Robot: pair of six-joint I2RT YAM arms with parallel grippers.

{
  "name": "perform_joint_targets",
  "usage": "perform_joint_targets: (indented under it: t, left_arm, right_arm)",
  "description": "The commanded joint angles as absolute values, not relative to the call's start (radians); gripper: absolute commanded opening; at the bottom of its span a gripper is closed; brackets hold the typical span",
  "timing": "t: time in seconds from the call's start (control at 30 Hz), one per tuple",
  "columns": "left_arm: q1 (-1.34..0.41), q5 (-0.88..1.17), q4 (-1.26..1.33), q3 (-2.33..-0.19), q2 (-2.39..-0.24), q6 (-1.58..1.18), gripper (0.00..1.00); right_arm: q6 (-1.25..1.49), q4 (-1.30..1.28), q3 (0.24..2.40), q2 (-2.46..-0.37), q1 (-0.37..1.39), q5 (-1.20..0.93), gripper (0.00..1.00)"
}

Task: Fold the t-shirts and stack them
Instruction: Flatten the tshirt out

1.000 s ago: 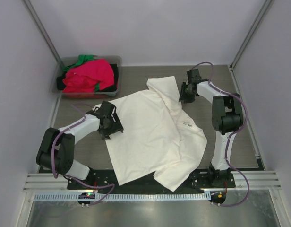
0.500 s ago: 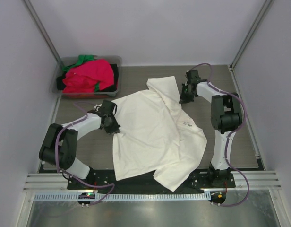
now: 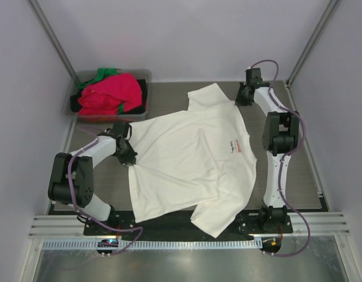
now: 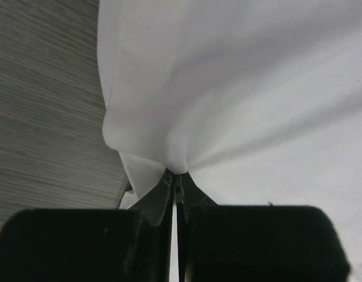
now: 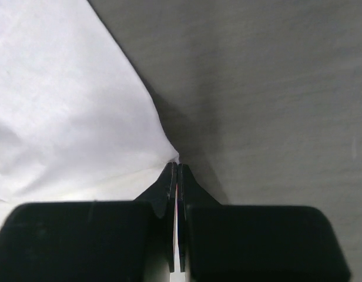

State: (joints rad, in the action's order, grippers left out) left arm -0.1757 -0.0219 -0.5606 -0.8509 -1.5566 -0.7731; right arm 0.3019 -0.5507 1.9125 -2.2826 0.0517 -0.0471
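1. Cream-white t-shirt (image 3: 193, 158) now lies spread front up across the middle of the table (image 3: 169, 94). One second ago its 1 o'clock portion was folded over itself.
2. Note that the left gripper (image 3: 129, 157) has moved to the shirt's 9 o'clock edge. It was open one second ago; your left wrist view now shows its fingertips (image 4: 162, 197) clenched on a tuck of cloth.
3. Note that the right gripper (image 3: 241, 101) has swung out to 1 o'clock. It is now pinched tight on the sleeve's edge.
4. Check the red print (image 3: 237, 145) on the chest, newly exposed towards 3 o'clock. It is too small to read.
5. Observe the pink-red t-shirt (image 3: 110, 94) and green t-shirt (image 3: 101, 74) in the grey bin (image 3: 72, 108) at 10 o'clock, unchanged. A dark garment beneath them is mostly hidden.
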Motion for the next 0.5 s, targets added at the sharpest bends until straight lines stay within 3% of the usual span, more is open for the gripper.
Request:
perform_joint_targets:
  t: [0.0,0.07,0.1,0.13,0.17,0.2,0.23,0.27,0.3,0.37,0.47]
  left_arm:
    - [-0.158,-0.061,-0.635,-0.899,-1.568,-0.729,0.0]
    - [-0.15,-0.064,-0.672,-0.952,-1.606,-0.701,0.0]
    - [-0.147,-0.067,-0.69,-0.968,-1.617,-0.692,0.01]
    - [-0.147,-0.075,-0.698,-0.979,-1.624,-0.687,0.03]
    - [-0.146,-0.075,-0.701,-0.992,-1.632,-0.684,0.12]
    - [-0.146,-0.071,-0.696,-0.996,-1.631,-0.672,0.24]
    - [-0.146,-0.063,-0.699,-0.999,-1.629,-0.667,0.37]
    - [-0.146,-0.06,-0.699,-1.003,-1.618,-0.664,0.59]
    - [-0.146,-0.054,-0.701,-1.008,-1.612,-0.657,0.66]
    - [-0.149,-0.058,-0.722,-1.022,-1.594,-0.658,0.78]
    - [-0.15,-0.081,-0.744,-1.029,-1.54,-0.658,0.82]
  right_arm:
    - [0.252,-0.551,2.124,-2.371,0.038,-0.012,0.01]
    - [0.222,-0.569,2.253,-2.453,0.038,-0.009,0.01]
    - [0.209,-0.592,2.319,-2.492,0.038,0.029,0.06]
    - [0.203,-0.6,2.341,-2.503,0.038,0.038,0.15]
    - [0.199,-0.607,2.359,-2.51,0.037,0.049,0.3]
    - [0.193,-0.615,2.367,-2.51,0.038,0.054,0.55]
    - [0.19,-0.632,2.365,-2.502,0.038,0.052,0.6]
    - [0.189,-0.637,2.355,-2.465,0.04,0.055,0.61]
    - [0.187,-0.64,2.333,-2.438,0.038,0.061,0.62]
    - [0.19,-0.643,2.238,-2.331,0.038,0.104,0.63]
    - [0.233,-0.64,2.073,-2.2,0.04,0.124,0.63]
